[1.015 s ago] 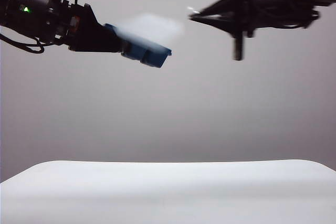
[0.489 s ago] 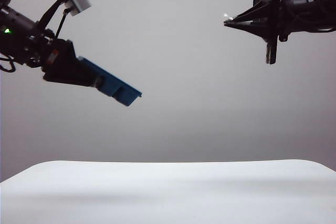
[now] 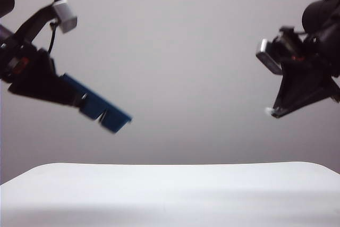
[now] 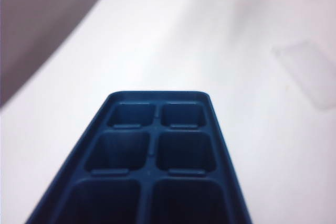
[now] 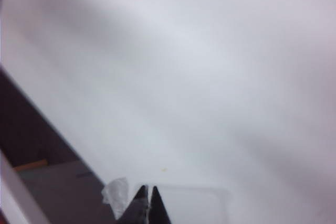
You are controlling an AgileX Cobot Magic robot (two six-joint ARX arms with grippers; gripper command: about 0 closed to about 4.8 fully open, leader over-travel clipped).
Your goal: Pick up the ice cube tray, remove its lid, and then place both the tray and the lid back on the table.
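Observation:
The navy ice cube tray (image 3: 101,111) hangs high over the white table (image 3: 170,195) at the left. It slopes down toward the middle, and my left gripper (image 3: 85,101) is shut on its near end. In the left wrist view the tray (image 4: 157,150) shows bare open compartments, and the fingers are hidden behind it. The frosted lid (image 4: 307,72) lies flat on the table, apart from the tray. My right gripper (image 3: 272,112) hangs at the right, pointing down, jaws shut (image 5: 148,188) above the lid (image 5: 189,205). A whitish scrap (image 5: 116,195) sits beside the fingertips.
A plain grey wall fills the background. The table's edge runs diagonally through the right wrist view, with dark floor (image 5: 31,145) beyond it. In the left wrist view a rounded table corner borders a dark area (image 4: 42,14).
The left arm has swung left and down, tipping the tray's free end lower. The right gripper has moved right, dropped and turned downward. The blurred lid seen over the tray is gone from there.

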